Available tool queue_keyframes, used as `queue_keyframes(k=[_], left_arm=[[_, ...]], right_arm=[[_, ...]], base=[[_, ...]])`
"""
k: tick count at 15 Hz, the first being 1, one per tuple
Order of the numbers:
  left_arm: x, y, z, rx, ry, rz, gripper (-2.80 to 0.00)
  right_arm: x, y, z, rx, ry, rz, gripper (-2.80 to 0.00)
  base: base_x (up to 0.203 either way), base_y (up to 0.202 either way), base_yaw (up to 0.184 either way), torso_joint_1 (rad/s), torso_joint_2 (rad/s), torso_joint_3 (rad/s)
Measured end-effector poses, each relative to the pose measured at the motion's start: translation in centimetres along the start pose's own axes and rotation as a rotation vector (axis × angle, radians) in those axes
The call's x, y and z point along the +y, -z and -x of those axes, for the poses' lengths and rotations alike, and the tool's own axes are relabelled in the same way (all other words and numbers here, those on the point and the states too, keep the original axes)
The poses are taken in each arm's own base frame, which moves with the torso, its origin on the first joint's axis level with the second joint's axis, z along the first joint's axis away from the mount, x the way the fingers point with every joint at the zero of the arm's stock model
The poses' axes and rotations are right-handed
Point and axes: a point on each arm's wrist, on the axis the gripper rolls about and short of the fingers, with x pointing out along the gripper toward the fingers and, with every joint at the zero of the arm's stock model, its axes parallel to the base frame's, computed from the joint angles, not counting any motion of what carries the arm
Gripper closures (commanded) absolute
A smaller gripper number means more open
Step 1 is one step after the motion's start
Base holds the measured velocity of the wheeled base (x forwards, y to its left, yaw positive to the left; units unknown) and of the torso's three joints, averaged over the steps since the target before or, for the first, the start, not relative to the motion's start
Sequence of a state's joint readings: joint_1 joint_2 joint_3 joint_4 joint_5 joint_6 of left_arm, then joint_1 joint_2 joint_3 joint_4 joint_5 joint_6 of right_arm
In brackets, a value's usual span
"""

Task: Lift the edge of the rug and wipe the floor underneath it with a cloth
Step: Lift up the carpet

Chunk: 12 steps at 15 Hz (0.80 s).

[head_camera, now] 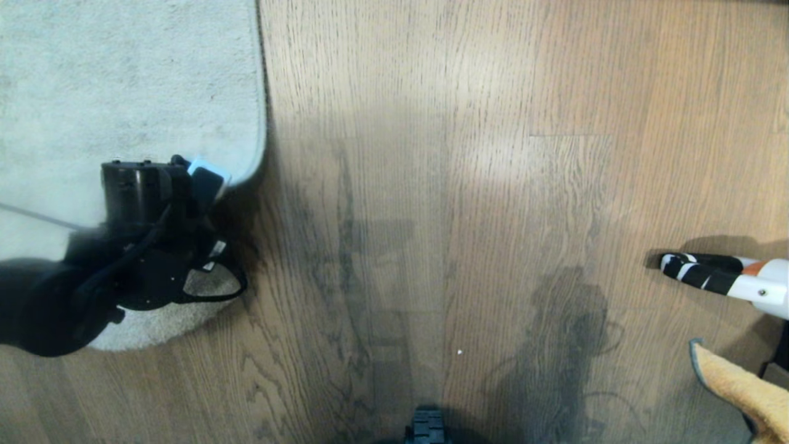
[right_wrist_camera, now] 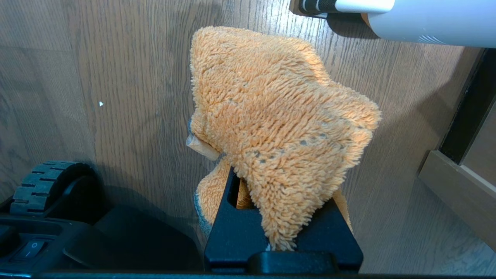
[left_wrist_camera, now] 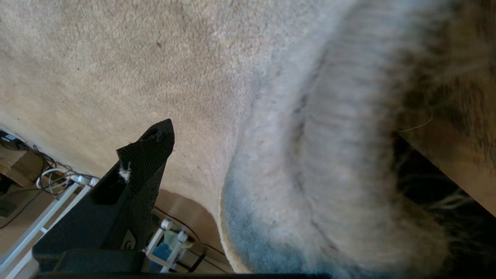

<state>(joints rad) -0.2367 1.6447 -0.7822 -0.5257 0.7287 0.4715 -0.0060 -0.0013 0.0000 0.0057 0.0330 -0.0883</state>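
The pale grey rug [head_camera: 123, 80] covers the upper left of the brown wood floor [head_camera: 462, 185]. Its near corner is raised and curls in a rounded fold. My left gripper [head_camera: 197, 179] is at that fold, open. In the left wrist view the blurred rug edge [left_wrist_camera: 317, 162] bulges close between the jaws of the left gripper [left_wrist_camera: 267, 162]. One black finger [left_wrist_camera: 149, 155] stands apart from it and the other is hidden. My right gripper [right_wrist_camera: 271, 217], parked at the lower right, is shut on the orange fuzzy cloth [right_wrist_camera: 279, 116], whose corner [head_camera: 739, 388] shows in the head view.
A white, black and orange hand-held appliance [head_camera: 727, 277] lies on the floor at the right, just beyond the cloth. My base's wheel [head_camera: 427, 428] sits at the bottom centre. A wooden ledge [right_wrist_camera: 457, 186] borders the floor by the right arm. A white rack and cables [left_wrist_camera: 58, 193] stand past the rug.
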Motion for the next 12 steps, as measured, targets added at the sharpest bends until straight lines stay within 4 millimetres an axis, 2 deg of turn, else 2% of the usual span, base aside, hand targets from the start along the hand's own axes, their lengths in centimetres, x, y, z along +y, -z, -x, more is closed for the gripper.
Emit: queue_keyframes(k=[4, 12], left_arm=[[0.08, 0.50, 0.23, 0.009, 0.002, -0.022, -2.80], [0.37, 0.02, 0.25, -0.043, -0.081, -0.142, -2.80]], right_arm=[[0.00, 0.00, 0.00, 0.000, 0.000, 0.000, 0.00], [0.00, 0.00, 0.00, 0.000, 0.000, 0.000, 0.00]], base=[[0.000, 0.000, 0.000, 0.000, 0.00, 0.000], [0.000, 0.000, 0.000, 0.000, 0.00, 0.000]])
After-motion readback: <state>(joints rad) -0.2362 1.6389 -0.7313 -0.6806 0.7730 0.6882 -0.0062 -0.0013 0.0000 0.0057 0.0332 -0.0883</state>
